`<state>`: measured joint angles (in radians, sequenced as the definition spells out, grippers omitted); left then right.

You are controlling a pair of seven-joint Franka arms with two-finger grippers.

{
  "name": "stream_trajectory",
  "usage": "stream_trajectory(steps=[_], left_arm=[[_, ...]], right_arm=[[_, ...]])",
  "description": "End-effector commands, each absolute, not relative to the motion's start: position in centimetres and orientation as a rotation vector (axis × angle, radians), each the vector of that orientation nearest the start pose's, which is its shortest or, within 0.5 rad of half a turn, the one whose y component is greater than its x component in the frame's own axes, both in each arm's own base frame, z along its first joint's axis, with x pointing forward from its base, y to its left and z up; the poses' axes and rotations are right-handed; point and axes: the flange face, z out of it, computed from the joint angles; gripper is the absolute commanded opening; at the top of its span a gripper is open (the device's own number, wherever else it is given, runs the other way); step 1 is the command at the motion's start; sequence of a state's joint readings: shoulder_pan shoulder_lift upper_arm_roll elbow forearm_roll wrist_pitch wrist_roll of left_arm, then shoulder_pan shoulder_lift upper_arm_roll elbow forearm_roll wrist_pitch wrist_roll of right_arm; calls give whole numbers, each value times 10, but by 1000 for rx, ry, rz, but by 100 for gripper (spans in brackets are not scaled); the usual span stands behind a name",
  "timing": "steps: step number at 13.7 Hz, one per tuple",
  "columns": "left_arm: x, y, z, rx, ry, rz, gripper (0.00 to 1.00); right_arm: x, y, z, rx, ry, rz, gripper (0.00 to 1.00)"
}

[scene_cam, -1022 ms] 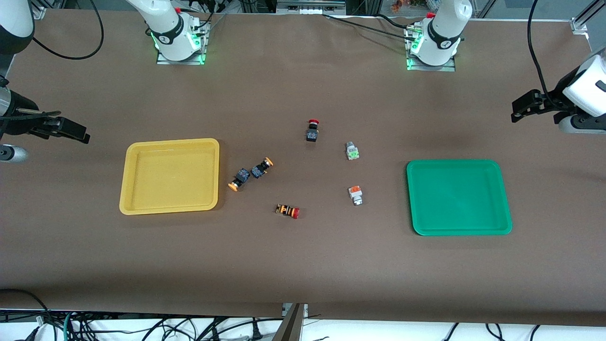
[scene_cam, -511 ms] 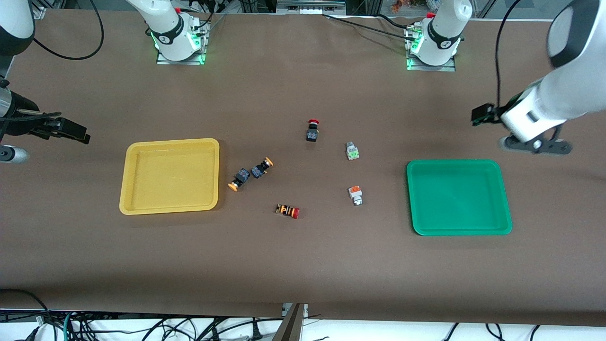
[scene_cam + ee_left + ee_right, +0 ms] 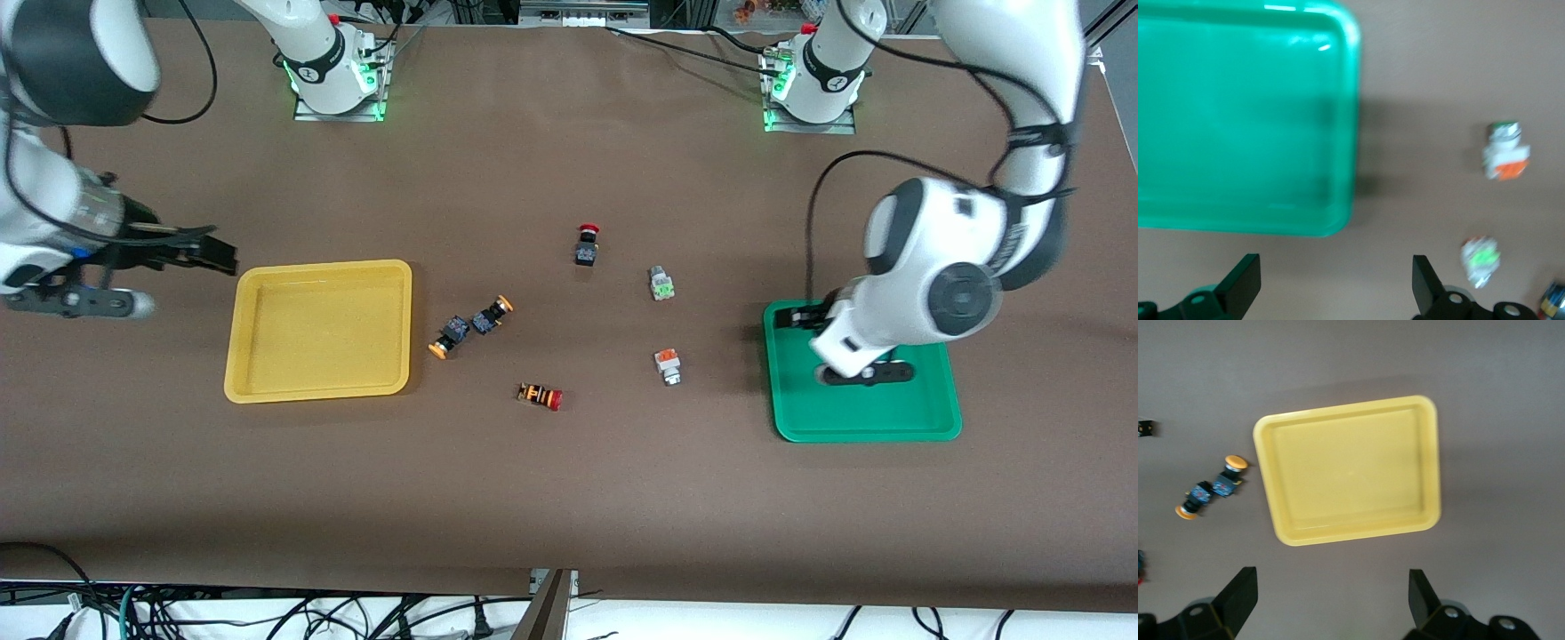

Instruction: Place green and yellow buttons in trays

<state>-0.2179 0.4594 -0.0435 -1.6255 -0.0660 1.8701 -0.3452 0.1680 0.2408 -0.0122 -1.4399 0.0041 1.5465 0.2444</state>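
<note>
Two black buttons with yellow-orange caps (image 3: 449, 337) (image 3: 492, 316) lie beside the yellow tray (image 3: 320, 266); both buttons (image 3: 1195, 501) (image 3: 1230, 479) and the tray (image 3: 1348, 477) show in the right wrist view. The green-marked grey button (image 3: 661, 284) (image 3: 1481, 260) and the orange-marked grey button (image 3: 668, 365) (image 3: 1505, 155) lie between the table's middle and the green tray (image 3: 867, 436) (image 3: 1245, 120). My left gripper (image 3: 800, 317) (image 3: 1335, 273) is open and empty over the green tray's inner edge. My right gripper (image 3: 209, 253) (image 3: 1331, 587) is open and empty over the table beside the yellow tray's outer edge.
A black button with a red cap (image 3: 586, 244) stands farther from the front camera than the grey buttons. An orange-banded button with a red cap (image 3: 540, 396) lies nearer to that camera than the yellow-capped pair. Both trays hold nothing.
My left arm has swung in from the table's end to over the green tray. My right arm has moved toward the yellow tray. The buttons have not moved.
</note>
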Motion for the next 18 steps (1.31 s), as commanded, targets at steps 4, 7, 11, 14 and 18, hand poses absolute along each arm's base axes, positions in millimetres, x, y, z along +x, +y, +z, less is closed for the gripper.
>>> stream_trajectory(steps=[4, 7, 11, 14, 18], left_arm=[[638, -265, 290, -3188, -317, 88, 100], [630, -305, 258, -3197, -461, 15, 100], [620, -330, 207, -3213, -409, -31, 100], [620, -329, 202, -3213, -387, -33, 100], [612, -332, 181, -3195, -368, 14, 51]], right_arm=[[609, 248, 482, -3129, 638, 119, 100], [616, 296, 421, -3076, 862, 88, 100], [632, 305, 335, -2991, 1055, 45, 100], [630, 302, 288, -2862, 1183, -65, 99], [621, 295, 254, -2781, 1257, -121, 99]])
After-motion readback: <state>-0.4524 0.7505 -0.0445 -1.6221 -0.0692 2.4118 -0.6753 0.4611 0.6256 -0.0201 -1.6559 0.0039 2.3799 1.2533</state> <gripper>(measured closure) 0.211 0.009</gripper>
